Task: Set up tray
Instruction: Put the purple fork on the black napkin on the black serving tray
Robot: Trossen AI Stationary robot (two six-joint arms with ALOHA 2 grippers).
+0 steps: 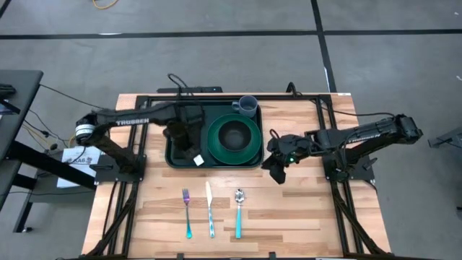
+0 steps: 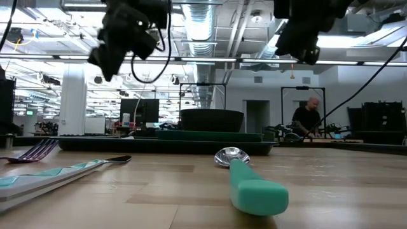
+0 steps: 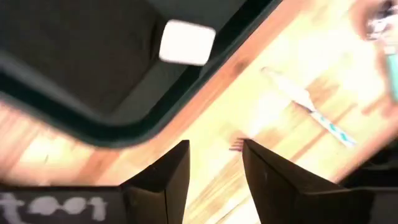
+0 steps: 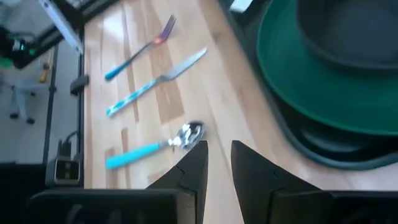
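tray (image 1: 176,156) lies on bench (image 1: 303,217), carrying plate (image 1: 235,137) and bowl (image 1: 233,133) | left gripper (image 1: 175,135) held above tray's left part, narrowly parted, nothing held | right gripper (image 1: 278,172) held just right of tray, narrowly parted, nothing held

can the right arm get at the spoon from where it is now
Probably yes: the right gripper hangs open just right of the tray, with bare table between it and the spoon.
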